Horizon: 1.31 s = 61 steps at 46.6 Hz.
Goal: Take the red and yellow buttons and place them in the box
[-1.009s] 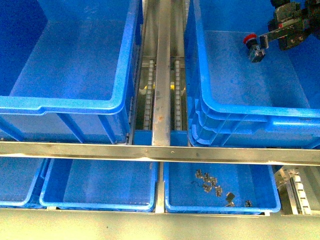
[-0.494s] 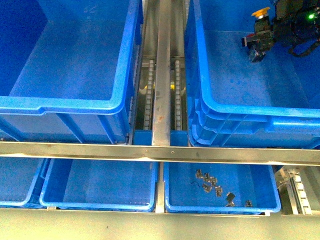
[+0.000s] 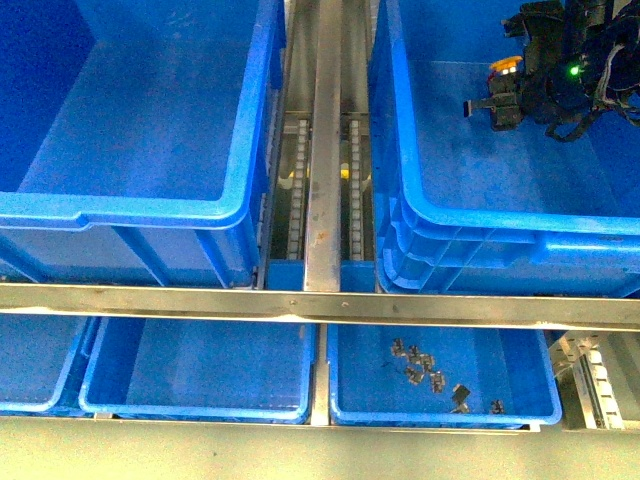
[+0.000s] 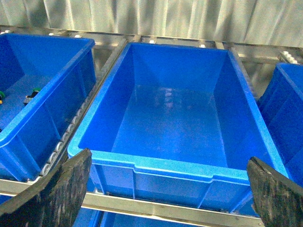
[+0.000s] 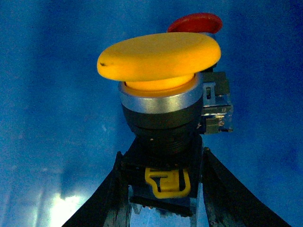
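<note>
Nearest me in the front view, at six o'clock, sit the shallow blue trays; the one at five o'clock [image 3: 445, 375] holds a scatter of small grey metal clips [image 3: 430, 378]. Past the steel rail [image 3: 320, 305], two deep blue plastic bins fill the upper half. The one at ten o'clock [image 3: 245, 190] has a bare floor, and my left gripper [image 4: 165, 189] hangs in front of it with its dark pads spread wide and nothing between them.

Farther out, at one o'clock, my right gripper [image 3: 505, 95] hangs inside the right-hand deep blue bin [image 3: 500, 220]. On the wrist camera its fingers [image 5: 109, 198] are clamped on the black base of the yellow mushroom-capped push-button [image 5: 158, 59], cap upright. Just behind it, at twelve o'clock in that view, the red mushroom-capped push-button [image 5: 195, 22] peeks out; I can't tell whether it lies on the bin floor or leans on the yellow one's body.

My read: I can't say which bin is the target. If it is this one, red looks delivered and yellow only needs letting go; if it is the bare bin, both buttons have yet to cross.
</note>
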Available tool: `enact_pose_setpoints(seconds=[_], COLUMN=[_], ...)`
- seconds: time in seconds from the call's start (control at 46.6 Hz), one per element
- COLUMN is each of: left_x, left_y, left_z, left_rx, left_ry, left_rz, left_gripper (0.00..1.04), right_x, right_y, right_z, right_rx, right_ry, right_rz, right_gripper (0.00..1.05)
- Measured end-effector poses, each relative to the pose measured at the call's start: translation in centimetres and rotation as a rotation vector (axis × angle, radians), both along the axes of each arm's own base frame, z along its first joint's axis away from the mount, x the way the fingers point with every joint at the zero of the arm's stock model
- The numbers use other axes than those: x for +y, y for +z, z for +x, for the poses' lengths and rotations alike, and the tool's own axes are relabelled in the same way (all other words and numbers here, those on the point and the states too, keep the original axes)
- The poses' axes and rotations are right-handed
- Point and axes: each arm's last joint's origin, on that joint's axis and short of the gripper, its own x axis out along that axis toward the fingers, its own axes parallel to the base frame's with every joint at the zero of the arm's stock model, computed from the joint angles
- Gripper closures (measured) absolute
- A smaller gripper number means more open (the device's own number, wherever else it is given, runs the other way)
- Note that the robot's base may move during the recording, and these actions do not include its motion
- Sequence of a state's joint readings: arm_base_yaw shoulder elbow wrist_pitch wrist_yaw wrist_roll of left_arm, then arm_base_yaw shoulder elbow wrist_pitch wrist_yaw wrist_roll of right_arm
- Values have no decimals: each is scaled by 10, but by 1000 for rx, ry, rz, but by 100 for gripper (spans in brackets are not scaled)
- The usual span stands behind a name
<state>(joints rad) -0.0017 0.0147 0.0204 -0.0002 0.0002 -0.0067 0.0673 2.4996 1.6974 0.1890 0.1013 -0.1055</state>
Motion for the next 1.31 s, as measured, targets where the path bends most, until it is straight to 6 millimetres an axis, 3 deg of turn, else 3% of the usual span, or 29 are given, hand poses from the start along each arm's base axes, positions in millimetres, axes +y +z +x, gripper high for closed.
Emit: enact_pose_setpoints(seconds=[0.086,0.15,0.408,0.515,0.558,0.666,0.795,0.988,1.138,1.224,1.31], left_x=[0,0,0,0,0,0,0,0,0,0,0], left_y=[0,0,0,0,0,0,0,0,0,0,0], left_z=[0,0,0,0,0,0,0,0,0,0,0], left_rx=[0,0,0,0,0,0,0,0,0,0,0], left_ry=[0,0,0,0,0,0,0,0,0,0,0], left_rz=[0,0,0,0,0,0,0,0,0,0,0], left_gripper=[8,8,8,8,8,8,8,8,8,8,8], right_x=[2,4,3,-4,-7,-12,-13,-19,-28,-30,-31], right_y=[-1,-1,-4,5,16,46,67,91,106,116,104], right_z=[4,5,4,-9,-19,-50,-86,-184,-246,-256,-263], right_rx=[-9,-11,-22,-63,-83,-140,-185,-181,-168,-215,-421], right_ry=[6,21,58,87,112,168,211,128,-80,-124,-56], right_rz=[3,-1,-15,-10,-4,-8,2,139,277,337,258], right_gripper=[72,78,33,11,5,6,6,6,6,6,22])
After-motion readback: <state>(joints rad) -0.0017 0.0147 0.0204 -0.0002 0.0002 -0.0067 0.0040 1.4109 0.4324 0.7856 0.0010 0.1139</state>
